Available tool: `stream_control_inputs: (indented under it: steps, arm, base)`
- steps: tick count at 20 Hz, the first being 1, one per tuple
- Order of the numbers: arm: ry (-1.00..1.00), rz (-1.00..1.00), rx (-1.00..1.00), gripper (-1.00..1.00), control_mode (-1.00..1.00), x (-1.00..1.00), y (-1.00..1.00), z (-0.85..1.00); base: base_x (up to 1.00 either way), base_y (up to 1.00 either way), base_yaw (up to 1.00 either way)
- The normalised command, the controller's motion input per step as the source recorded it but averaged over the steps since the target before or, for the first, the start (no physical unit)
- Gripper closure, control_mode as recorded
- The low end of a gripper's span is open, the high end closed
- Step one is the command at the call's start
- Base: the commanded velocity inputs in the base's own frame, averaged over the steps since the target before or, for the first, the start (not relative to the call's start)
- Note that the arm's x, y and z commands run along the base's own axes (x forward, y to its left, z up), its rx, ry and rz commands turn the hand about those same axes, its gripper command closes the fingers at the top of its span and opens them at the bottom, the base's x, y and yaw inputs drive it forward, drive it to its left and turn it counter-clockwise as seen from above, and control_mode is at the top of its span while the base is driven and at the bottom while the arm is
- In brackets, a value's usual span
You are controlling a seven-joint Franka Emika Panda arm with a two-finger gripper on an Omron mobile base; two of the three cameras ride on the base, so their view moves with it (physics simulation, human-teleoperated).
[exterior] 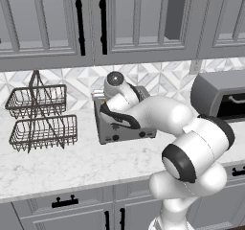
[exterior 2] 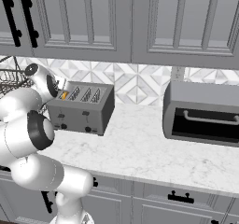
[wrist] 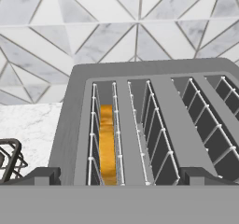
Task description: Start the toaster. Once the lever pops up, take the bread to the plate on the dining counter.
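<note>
Bread (wrist: 107, 143) sits upright and edge-on in the outermost slot at the end of the toaster (exterior 2: 83, 107) nearest the wire basket rack (exterior: 39, 116), sunk between the slot's wire guides, with its golden top edge at or just under the slot mouth. The toaster stands on the marble desk (exterior 2: 140, 148) against the tiled wall, well apart from the larger toaster oven (exterior 2: 203, 113). The other three slots appear empty.

The gripper (wrist: 119, 183) hangs above the toaster and looks down into the slots. The jaws stand fully apart and hold nothing; one dark tip rises on either side of the slot rows at the bottom of the hand view.

Handling judgement: the slice is thin, light and stiff once toasted, but brittle; a hard squeeze is likely to crack or crumble it. The crust is dry and not slippery. Grasp point: the top edge, jaws closing across the two flat faces, aligned with the slot's long axis. Little of the edge is likely to be reachable while the slice sits low, so the lever on the toaster's front face must be worked first. The side wires stand just beside the faces and could snag a jaw tip that descends off-centre. Lift should be straight up until the slice clears the guides
</note>
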Motion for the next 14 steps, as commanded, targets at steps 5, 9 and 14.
stream_control_inputs:
  steps: [5,9,14]
  arm:
    - [0.0,0.0,0.0,-1.0,-1.0,0.0,0.0,0.0]
    - [0.0,0.0,0.0,-1.0,-1.0,0.0,0.0,0.0]
    - [0.0,0.0,0.0,-1.0,-1.0,-0.07,0.0,0.0]
  base:
    - [0.0,0.0,0.0]
    - [0.0,0.0,0.0]
    - [0.0,0.0,0.0]
